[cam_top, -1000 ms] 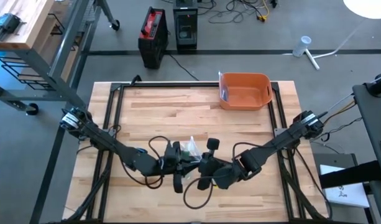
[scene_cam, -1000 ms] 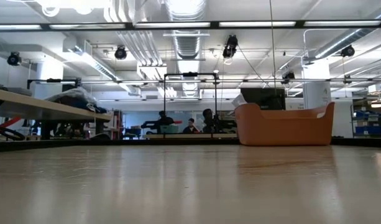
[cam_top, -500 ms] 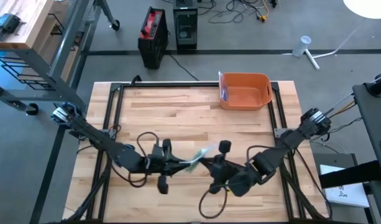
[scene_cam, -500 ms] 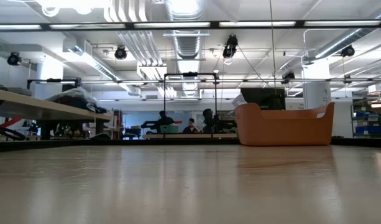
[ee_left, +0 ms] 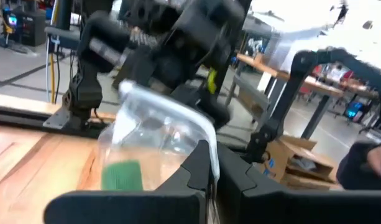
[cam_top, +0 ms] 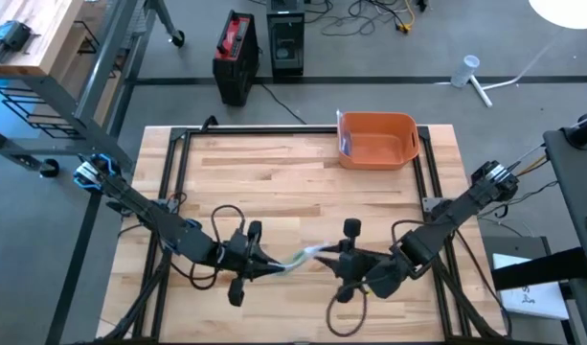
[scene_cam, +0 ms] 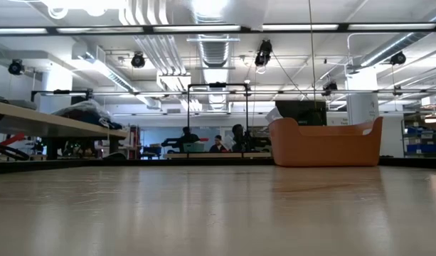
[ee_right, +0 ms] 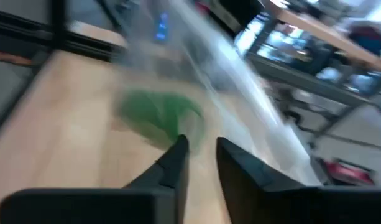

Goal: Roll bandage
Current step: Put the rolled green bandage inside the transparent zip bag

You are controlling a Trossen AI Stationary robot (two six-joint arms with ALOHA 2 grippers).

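Gripping clear bag [cam_top: 298, 257] | left pincer [cam_top: 258, 265] clamped | right pincer [cam_top: 324, 256] parted

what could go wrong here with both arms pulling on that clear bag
1. The left gripper has its jaws shut on an edge of the clear plastic bag, stretched above the wooden table toward the right gripper; more pull could tear it or slip it free.
2. The right jaws look slightly parted in the right wrist view, so that hold may be loosening.
3. The green bandage roll inside could drop out if the bag tips.
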